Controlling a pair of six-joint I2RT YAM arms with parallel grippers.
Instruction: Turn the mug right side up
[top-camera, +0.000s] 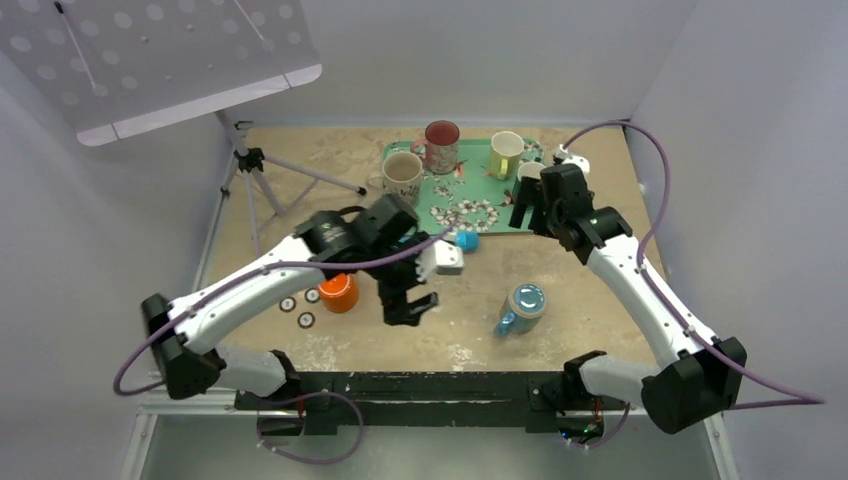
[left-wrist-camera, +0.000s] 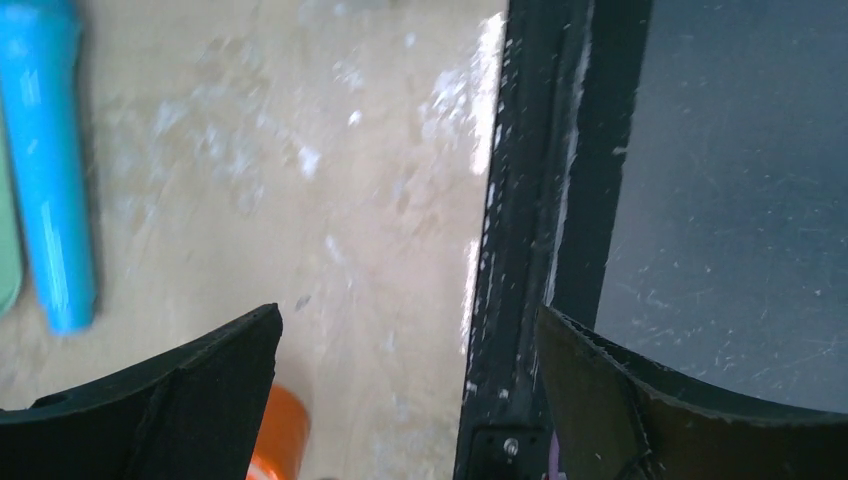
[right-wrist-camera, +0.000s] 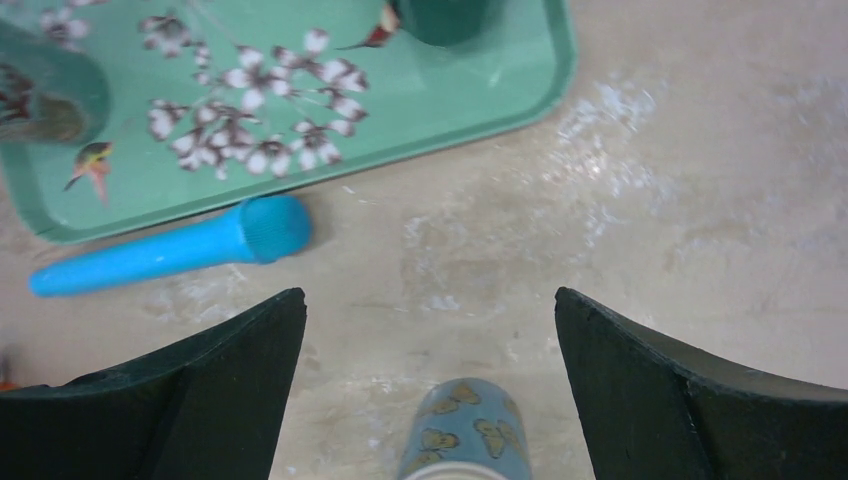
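A blue tube (right-wrist-camera: 165, 250) lies just beside the green floral tray (right-wrist-camera: 430, 105).

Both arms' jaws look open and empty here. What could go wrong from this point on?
1. The butterfly mug sits low between the right arm's open jaws, only partly in view; a grasp from here might catch it off centre and tip it.
2. The blue cylinder lies loose beside the tray; a sweep could roll it.
3. The orange mug stands close to the left arm's open jaws and could get knocked.
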